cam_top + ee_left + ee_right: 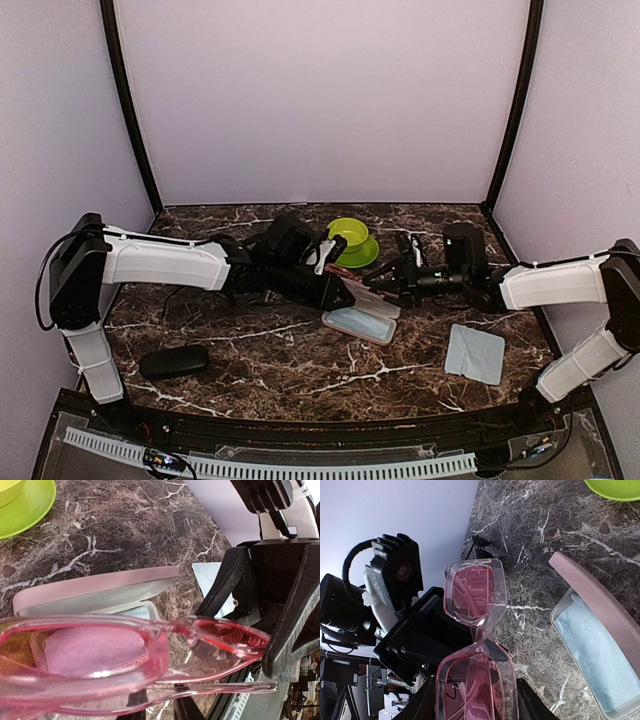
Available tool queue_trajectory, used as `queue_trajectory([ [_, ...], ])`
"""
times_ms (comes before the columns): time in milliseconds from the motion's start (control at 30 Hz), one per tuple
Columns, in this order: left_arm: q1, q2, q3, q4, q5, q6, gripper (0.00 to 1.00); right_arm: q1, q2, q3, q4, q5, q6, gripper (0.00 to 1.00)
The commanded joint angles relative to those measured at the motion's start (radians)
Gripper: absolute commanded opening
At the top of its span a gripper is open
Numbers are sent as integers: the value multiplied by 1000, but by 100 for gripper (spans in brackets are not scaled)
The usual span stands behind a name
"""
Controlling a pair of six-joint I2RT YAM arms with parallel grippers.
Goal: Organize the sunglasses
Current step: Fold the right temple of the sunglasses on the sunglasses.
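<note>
Case (358,322): open mid-bench (250,350), blue cloth (590,655) inside.
Red sunglasses (475,595): near case, right end effector (475,700) clamped on them.
Left end effector (340,290): grip unclear.

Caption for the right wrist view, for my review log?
Right gripper holds red-framed sunglasses over the marble table, beside the open pink case.
</note>
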Motion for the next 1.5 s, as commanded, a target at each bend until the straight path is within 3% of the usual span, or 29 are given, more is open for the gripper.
queue_trajectory([
  [0, -10, 6, 40, 40, 15, -3, 23, 12, -1, -17, 52, 3, -1, 20],
  [367, -18, 6, 30, 26, 4, 12, 35, 14, -8, -14, 36, 17, 1, 19],
  [667, -20, -94, -63, -35, -25, 71, 52, 1, -28, 45, -136, 56, -135, 18],
  [900, -19, -200, -156, -44, 73, 158, 55, -3, -28, 115, -308, 49, -352, 18],
  [1167, -2, -313, -164, -82, 45, 201, 56, 6, -78, 214, -613, 122, -721, 16],
  [1467, 83, -382, -201, -33, 49, 151, 56, 24, -242, 119, -597, 244, -932, 16],
])
